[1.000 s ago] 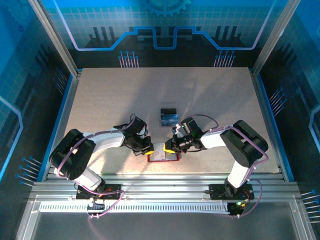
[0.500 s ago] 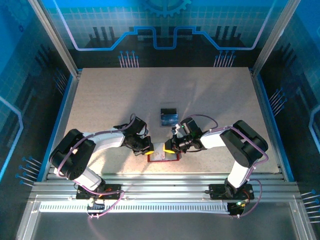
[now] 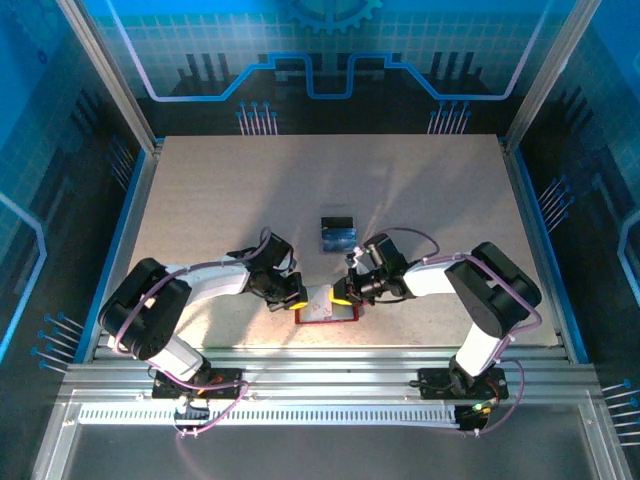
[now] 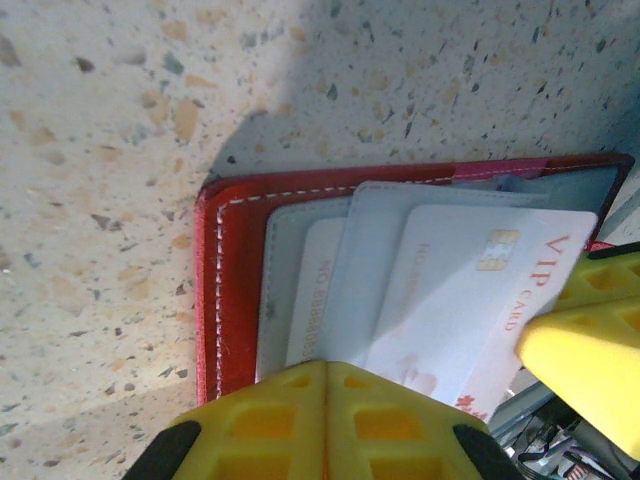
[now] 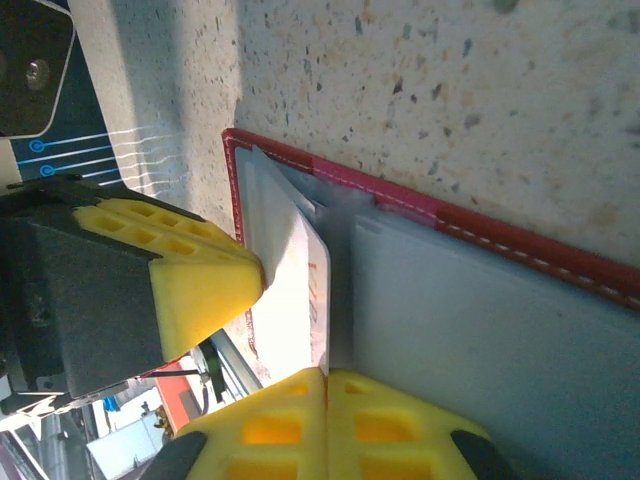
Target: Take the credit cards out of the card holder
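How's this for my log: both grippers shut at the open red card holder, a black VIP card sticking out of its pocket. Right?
No: the VIP card is white, not black, as the left wrist view shows. The rest stands.

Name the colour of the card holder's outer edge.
Red, with white stitching on the card holder; clearest in the left wrist view.

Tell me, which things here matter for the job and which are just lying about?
For the job: red card holder, white VIP card, black card and blue card already out.
Just there: speckled table, blue backdrop.
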`<action>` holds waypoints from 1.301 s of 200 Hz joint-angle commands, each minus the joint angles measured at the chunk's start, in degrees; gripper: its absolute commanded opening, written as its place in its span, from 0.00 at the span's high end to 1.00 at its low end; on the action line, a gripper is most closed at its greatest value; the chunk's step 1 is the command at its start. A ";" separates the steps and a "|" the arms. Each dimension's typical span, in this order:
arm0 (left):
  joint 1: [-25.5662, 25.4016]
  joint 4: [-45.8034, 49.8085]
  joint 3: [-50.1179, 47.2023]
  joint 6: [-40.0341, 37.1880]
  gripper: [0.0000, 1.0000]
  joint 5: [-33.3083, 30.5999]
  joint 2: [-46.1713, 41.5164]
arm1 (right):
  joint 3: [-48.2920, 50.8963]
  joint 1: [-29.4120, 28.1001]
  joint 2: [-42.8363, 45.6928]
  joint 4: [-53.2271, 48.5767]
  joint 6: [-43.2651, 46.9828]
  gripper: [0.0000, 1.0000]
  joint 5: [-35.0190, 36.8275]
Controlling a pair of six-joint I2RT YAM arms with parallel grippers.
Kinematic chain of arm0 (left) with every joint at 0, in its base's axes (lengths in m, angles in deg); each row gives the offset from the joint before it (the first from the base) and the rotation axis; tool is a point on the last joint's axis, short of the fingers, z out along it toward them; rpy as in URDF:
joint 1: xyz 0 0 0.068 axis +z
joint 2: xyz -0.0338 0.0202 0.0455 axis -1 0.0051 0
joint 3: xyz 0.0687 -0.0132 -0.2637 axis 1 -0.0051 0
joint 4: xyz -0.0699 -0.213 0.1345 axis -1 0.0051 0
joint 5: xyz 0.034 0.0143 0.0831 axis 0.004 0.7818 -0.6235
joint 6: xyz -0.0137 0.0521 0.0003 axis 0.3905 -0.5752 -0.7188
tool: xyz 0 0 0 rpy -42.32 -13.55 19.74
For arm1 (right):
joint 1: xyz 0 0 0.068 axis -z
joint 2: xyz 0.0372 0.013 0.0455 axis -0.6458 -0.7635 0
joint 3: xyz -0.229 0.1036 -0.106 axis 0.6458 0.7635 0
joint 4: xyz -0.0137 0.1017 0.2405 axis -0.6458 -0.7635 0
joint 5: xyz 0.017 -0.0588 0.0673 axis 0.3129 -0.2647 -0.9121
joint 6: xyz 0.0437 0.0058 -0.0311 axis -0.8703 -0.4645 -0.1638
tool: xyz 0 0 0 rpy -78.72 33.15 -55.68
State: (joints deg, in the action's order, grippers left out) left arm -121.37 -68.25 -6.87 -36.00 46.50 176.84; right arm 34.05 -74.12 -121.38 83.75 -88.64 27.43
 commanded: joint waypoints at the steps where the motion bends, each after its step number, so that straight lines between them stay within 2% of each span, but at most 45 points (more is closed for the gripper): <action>1: -0.18 5.35 -2.60 -0.69 0.93 -2.99 0.43 | -0.04 1.41 2.15 -4.19 2.74 0.96 -0.99; 93: -0.21 6.32 -2.31 -0.68 0.93 -3.55 -1.05 | 0.22 5.27 9.61 -15.26 8.93 0.98 0.25; 130: -0.22 6.46 -0.65 -0.33 0.85 -4.41 -3.36 | -1.95 6.37 13.83 -23.51 13.31 0.99 2.81; 211: -0.22 7.40 -0.17 0.20 0.80 -6.77 -10.02 | -11.60 6.25 17.28 -42.53 33.52 1.00 12.13; 260: -0.05 7.29 -1.07 0.38 0.79 -8.11 -11.90 | -20.08 4.83 14.57 -50.63 48.89 1.00 22.07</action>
State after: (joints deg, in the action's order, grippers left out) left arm -121.37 -62.81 -7.53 -35.78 39.88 166.59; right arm 18.68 -68.35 -105.34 39.86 -51.33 42.44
